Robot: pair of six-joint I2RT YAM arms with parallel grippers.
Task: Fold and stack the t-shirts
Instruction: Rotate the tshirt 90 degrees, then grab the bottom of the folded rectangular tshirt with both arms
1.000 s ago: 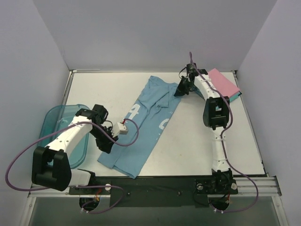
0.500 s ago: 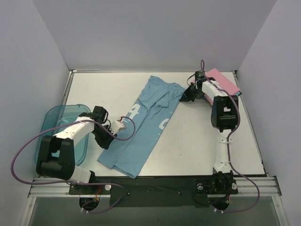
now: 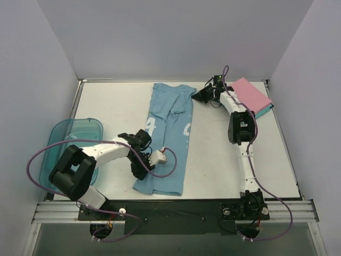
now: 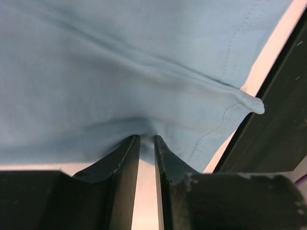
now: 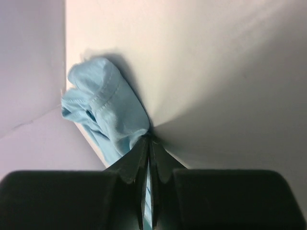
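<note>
We see L gripper (image 4: 146, 137) & R gripper (image 5: 148, 140) each pinching the blue tee (image 3: 169, 120), apparently half-folded; pink tee (image 3: 250, 95) looks done.

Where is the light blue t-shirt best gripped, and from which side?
The light blue t-shirt lies as a long flat strip, so pinch its thin borders: the near left edge from the left, where the left gripper holds it, and the far right corner from the right, where the right gripper does.
</note>
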